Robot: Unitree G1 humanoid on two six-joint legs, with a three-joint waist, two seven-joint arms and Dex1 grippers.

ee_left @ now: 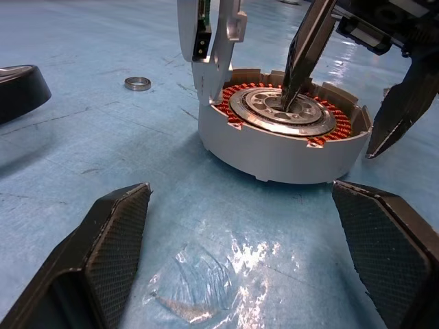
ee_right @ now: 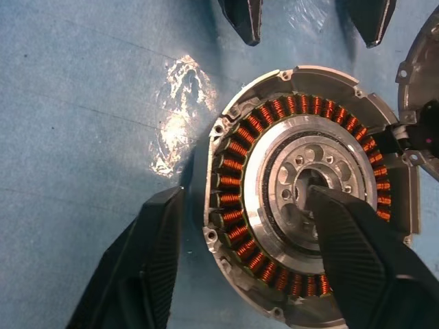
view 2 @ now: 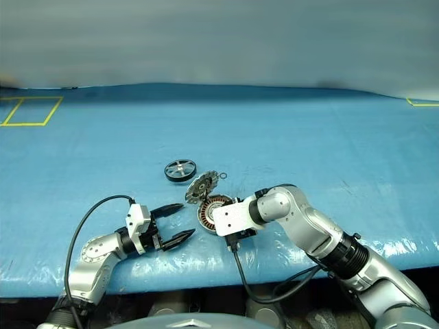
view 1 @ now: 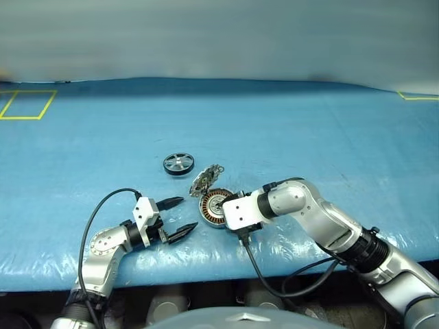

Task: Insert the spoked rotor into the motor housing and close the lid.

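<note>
The motor housing (view 1: 215, 208) lies on the blue table, its copper windings (ee_right: 236, 161) showing. Its lid (view 1: 205, 180) stands open at the far side, hinged up. The spoked rotor (view 1: 178, 164) lies flat on the table just beyond and to the left of the housing. My right gripper (ee_right: 245, 195) is open and straddles the housing wall: one finger (ee_right: 357, 260) is over the centre hub, the other (ee_right: 137, 267) outside the rim, a small gap away. My left gripper (view 1: 186, 214) is open and empty, pointing at the housing from the left.
A small thin ring (ee_left: 137, 83) lies on the table beside the lid. The table's front edge (view 1: 206, 274) runs close behind both arms. Yellow tape marks (view 1: 27, 104) lie at the far left. A black cable (view 1: 96, 219) loops over my left arm.
</note>
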